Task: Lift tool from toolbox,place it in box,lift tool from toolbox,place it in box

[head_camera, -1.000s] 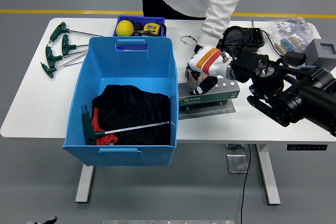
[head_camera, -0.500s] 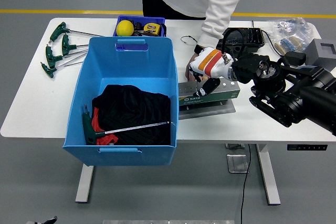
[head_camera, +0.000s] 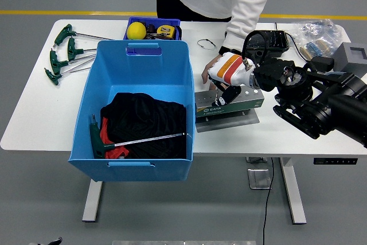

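A green toolbox (head_camera: 229, 106) lies on a grey plate on the white table, right of the big blue box (head_camera: 143, 47). My right hand (head_camera: 228, 78), white with an orange band, reaches down onto the toolbox's top from the right. What it touches there is hidden. A person's hand (head_camera: 205, 76) rests at the toolbox's left end, beside my hand. In the blue box a green T-handle tool (head_camera: 137, 140) lies on a black cloth (head_camera: 146, 119). My left arm is out of view.
Several green T-handle tools (head_camera: 66, 50) lie at the table's far left. A small blue tray (head_camera: 153, 22) holds a yellow ball (head_camera: 136, 30) and a tape measure (head_camera: 166, 30). A black case (head_camera: 266, 41), a plastic bag (head_camera: 315, 32) and a grey box (head_camera: 355, 55) stand at the right.
The person's hand has stayed at the toolbox's left end. The toolbox has shifted slightly right. My right hand has barely moved.
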### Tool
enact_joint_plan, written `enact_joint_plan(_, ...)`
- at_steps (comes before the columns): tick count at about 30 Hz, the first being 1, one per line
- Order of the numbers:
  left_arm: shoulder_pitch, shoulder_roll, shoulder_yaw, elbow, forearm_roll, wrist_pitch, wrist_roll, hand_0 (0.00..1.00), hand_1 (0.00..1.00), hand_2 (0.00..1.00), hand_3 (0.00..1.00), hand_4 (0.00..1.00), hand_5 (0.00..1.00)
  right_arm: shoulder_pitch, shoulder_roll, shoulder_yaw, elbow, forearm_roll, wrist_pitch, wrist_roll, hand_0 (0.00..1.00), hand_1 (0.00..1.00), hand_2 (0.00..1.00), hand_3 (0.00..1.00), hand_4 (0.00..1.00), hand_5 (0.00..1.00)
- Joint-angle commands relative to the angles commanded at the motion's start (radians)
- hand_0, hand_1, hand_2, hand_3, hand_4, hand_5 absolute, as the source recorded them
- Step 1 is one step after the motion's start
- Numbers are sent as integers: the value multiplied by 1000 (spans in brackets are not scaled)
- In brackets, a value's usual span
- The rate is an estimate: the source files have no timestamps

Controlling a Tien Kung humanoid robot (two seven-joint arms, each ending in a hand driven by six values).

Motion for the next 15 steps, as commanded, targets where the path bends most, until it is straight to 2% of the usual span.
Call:
enact_joint_plan(2, 0, 0, 0, 0, 0, 0, 0, 764, 794, 784, 665, 687, 657, 0, -1, 0, 1, 4, -4, 6, 276, 193, 224, 203, 893, 638)
enact_joint_plan(3, 1, 0, 0, 0, -1, 0, 0, 764, 794, 783, 665, 687, 657, 0, -2, 1, 1, 6, -8, 10, 145, 121, 159, 141, 889, 644)
enact_joint_plan(9, 2, 1, -7, 0, 8, -1, 2, 764, 794, 783, 665, 687, 657, 2, -5, 5, 5, 27, -23, 28, 145, 121, 159, 141, 889, 644)
enact_joint_plan(10, 3, 1, -7, 0, 8, -2, 2, 763, 792, 783, 664, 687, 657, 2, -6, 7, 6, 31, -26, 31, 78, 71, 122, 104, 882, 659)
enact_joint_plan(14, 4, 1, -13, 0, 13, -2, 4, 763, 792, 783, 664, 687, 657, 4, -9, 21, 11, 45, -34, 41, 78, 71, 122, 104, 882, 659)
enact_joint_plan(15, 4, 2, -13, 0, 12, -2, 4, 762, 792, 783, 664, 687, 657, 5, -11, 26, 13, 47, -36, 42, 4, 15, 82, 74, 870, 665)
